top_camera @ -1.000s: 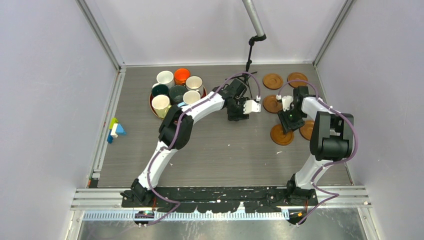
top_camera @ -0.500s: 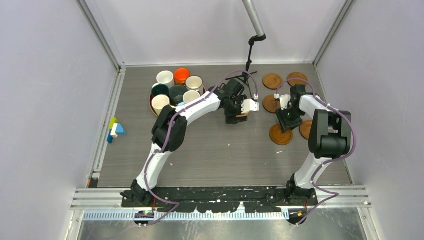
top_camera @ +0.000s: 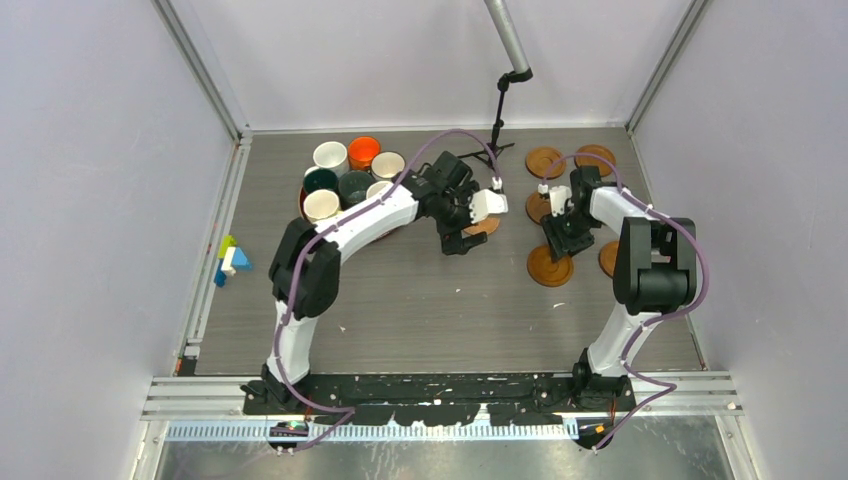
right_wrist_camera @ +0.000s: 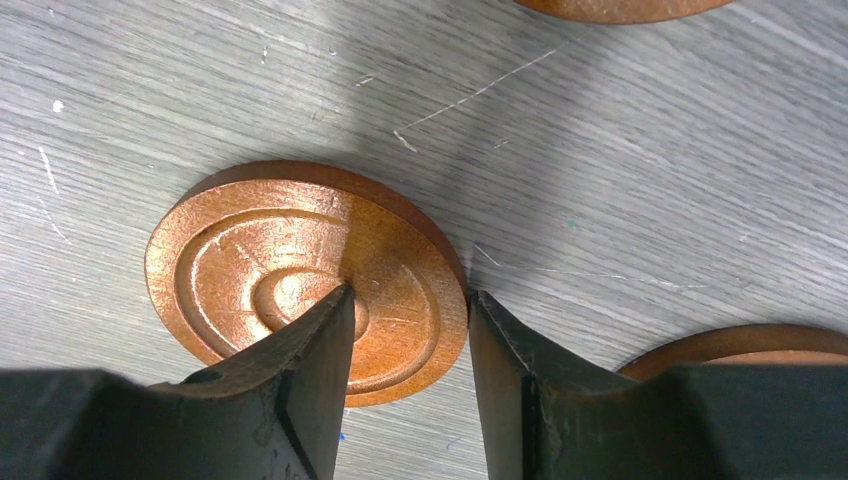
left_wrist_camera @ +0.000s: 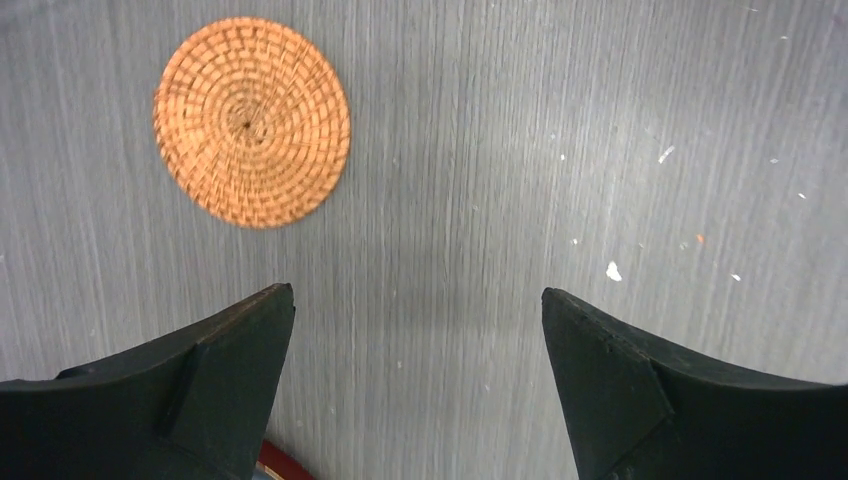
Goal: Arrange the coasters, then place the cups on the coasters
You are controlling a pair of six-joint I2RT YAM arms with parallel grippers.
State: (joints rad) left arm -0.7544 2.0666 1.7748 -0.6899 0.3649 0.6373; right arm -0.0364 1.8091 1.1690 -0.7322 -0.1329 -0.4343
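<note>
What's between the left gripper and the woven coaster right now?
Only bare grey tabletop: in the left wrist view the woven coaster lies flat ahead of the open left gripper, clear of both fingers.
</note>
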